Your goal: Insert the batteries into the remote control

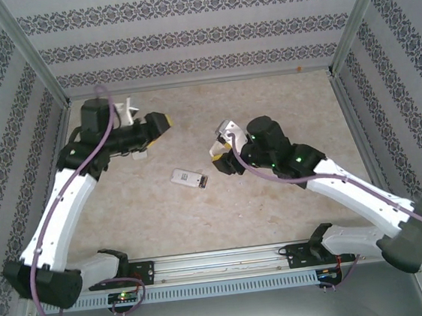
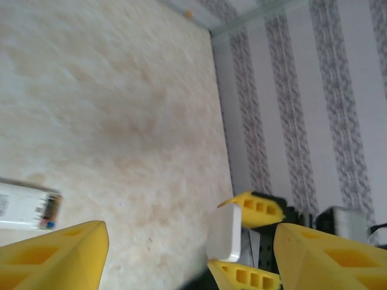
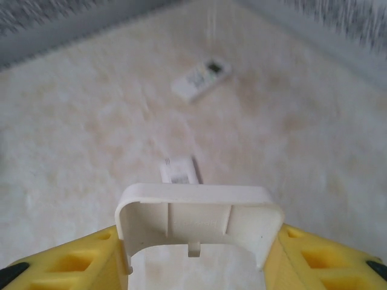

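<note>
Yellow fingers (image 3: 66, 263) of the right gripper (image 1: 222, 148) are clamped on either side of a white plastic cover (image 3: 199, 211). The cover is a shallow, open-backed shell with a small latch tab on its inner edge, held above the table (image 1: 265, 99). In the top view, the remote control (image 1: 189, 178) lies at about 8 o'clock from that gripper. It rests flat on the beige marbled surface near the middle, slightly slanted, with its darker end toward 3 o'clock and nothing touching it; that end is too small to make out in detail. The left gripper (image 1: 160, 123) sits at roughly 11 o'clock from the remote control, its own yellow fingertips (image 2: 57, 260) spread wide with nothing held between them. In its wrist view the remote control's dark end shows at 9 o'clock. A small white piece (image 1: 141, 154) lies just beside the left arm's wrist, at 9 o'clock from the right gripper.
</note>
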Controlling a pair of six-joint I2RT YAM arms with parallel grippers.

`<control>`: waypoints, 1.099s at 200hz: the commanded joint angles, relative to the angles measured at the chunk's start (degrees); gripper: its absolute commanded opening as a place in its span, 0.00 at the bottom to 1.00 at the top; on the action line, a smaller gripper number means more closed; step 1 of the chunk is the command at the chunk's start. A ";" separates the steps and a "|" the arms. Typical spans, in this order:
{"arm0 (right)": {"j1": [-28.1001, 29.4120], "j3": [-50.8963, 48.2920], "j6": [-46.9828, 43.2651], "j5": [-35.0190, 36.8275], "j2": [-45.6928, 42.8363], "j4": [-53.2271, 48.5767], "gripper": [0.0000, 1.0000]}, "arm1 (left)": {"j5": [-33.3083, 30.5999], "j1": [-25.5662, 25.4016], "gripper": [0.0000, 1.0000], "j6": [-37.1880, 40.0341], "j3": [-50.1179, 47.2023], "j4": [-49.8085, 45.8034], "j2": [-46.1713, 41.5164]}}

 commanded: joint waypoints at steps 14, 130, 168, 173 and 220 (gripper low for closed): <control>0.74 0.25 -6.73 -4.24 1.04 8.21 0.53 | 7.65 -5.69 0.63 3.65 4.60 -2.88 4.49; 1.10 2.51 -6.57 -6.71 4.99 8.38 0.53 | 4.18 -13.17 0.34 10.21 9.60 -13.99 13.08; 1.18 2.17 -5.87 -7.35 5.03 8.13 0.54 | 4.25 -14.03 0.16 9.64 9.39 -11.79 13.79; 1.16 2.01 -5.79 -7.27 4.99 8.18 0.55 | 4.23 -13.99 0.14 9.72 9.37 -11.60 13.71; -1.87 3.80 0.86 -6.95 1.72 2.12 0.84 | -9.89 -13.99 0.06 22.54 13.17 -20.03 13.22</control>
